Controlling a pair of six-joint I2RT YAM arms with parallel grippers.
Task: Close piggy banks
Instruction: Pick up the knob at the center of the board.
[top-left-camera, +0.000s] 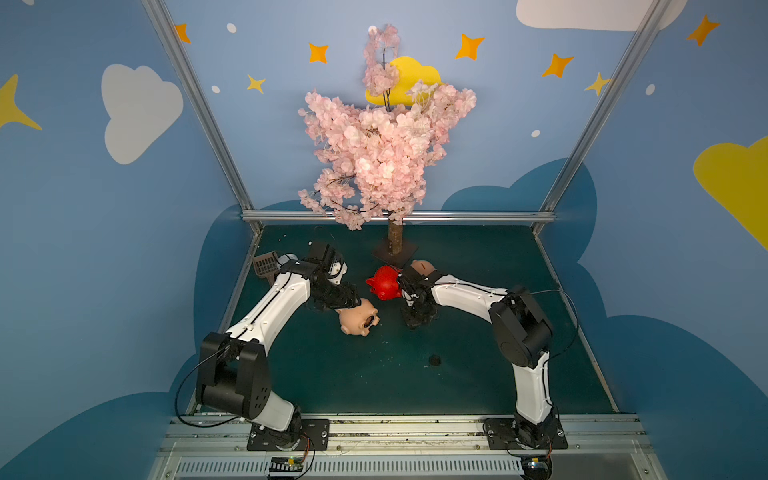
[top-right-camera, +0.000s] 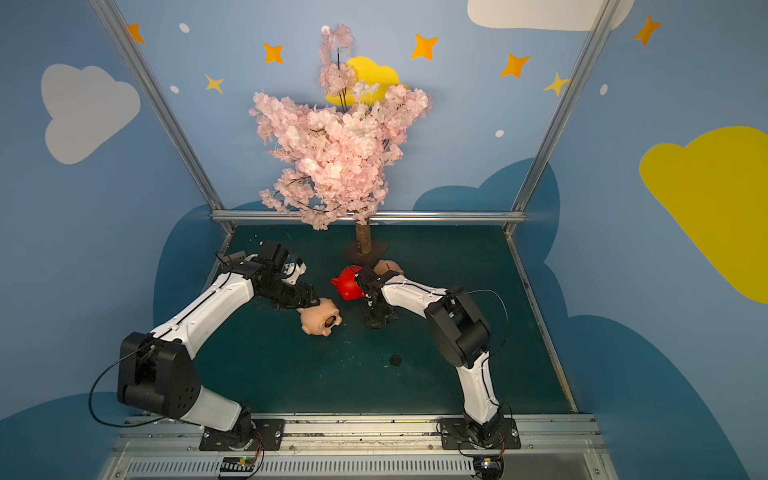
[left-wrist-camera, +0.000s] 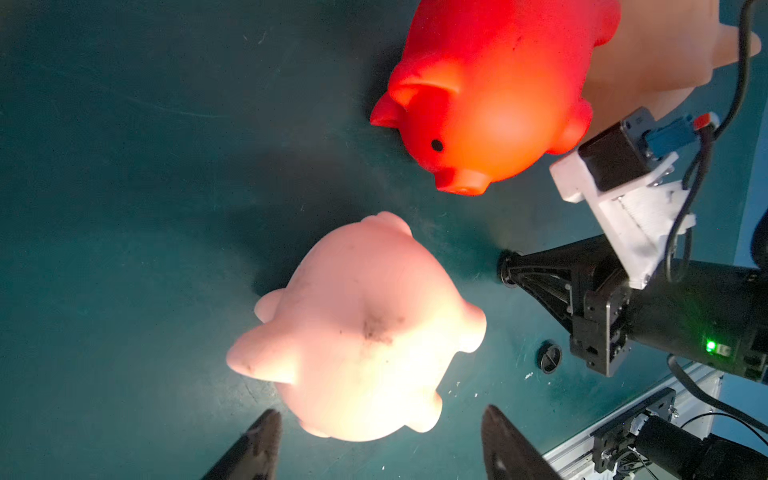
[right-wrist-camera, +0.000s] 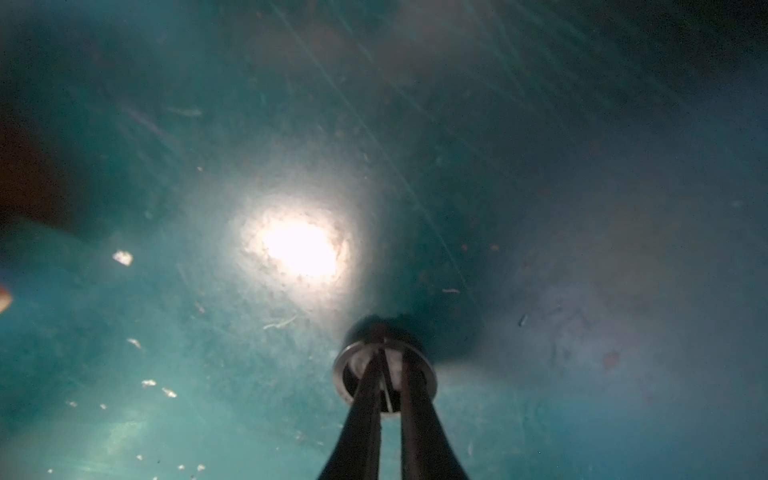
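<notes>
**Right pinches a plug, left gapes at a pig**

Your left gripper (left-wrist-camera: 382, 415) stands wide, the tipped peach pig (left-wrist-camera: 365, 332) just past its fingertips, unclamped. Your right gripper (right-wrist-camera: 386, 374), nearly closed, pinches a black plug (right-wrist-camera: 426, 370). Three pigs: the tipped one, plus a red pig (left-wrist-camera: 490, 95) and a second peach pig (top-left-camera: 424, 266) beside your right wrist. Two plugs, counting a loose plug (top-left-camera: 435, 360) near that gripper. Only the top views show the tipped pig's open hole (top-left-camera: 369, 321).

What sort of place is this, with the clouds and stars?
Likely a robot demonstration booth dressed as a nursery: sky-blue walls painted with clouds, a fake pink blossom tree, and two white-and-black robot arms bolted beside a dark green tabletop.
</notes>
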